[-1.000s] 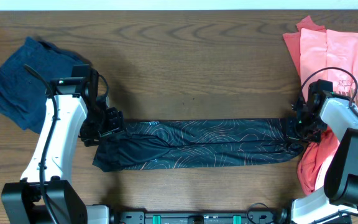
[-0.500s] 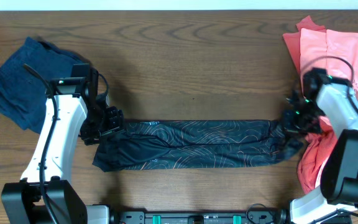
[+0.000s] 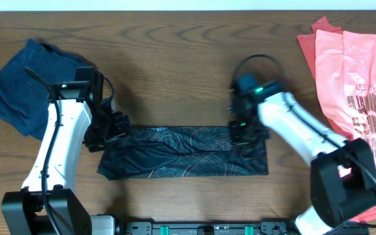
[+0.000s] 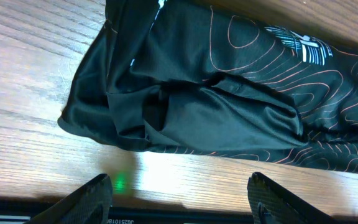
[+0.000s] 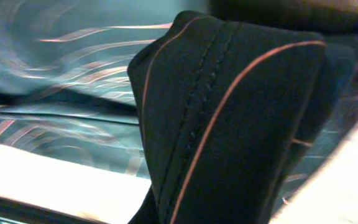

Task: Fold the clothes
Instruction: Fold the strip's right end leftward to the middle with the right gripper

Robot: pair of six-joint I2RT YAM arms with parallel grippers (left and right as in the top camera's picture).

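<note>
The black jersey (image 3: 175, 156) lies as a long narrow band across the near part of the desk (image 3: 188, 59), fine orange contour lines running over it; the left tool (image 3: 114, 126) sits at its left end, fingers (image 4: 95, 194) spread wide with only bare wood between them, and the crumpled edge of the cloth lies just ahead of the tips; the right tool (image 3: 243, 134) stands over the band's right part and pinches a fold of the jersey, whose stitched hem rises close before the wrist camera and hides the fingers; below that tool the cloth lies doubled over itself, ending in a squared right edge just beyond it; the coral-pink T-shirts (image 3: 344, 65) lie well apart to the right tool's outer side; the navy garment (image 3: 15, 85) lies rumpled beyond the left tool's outer side.
</note>
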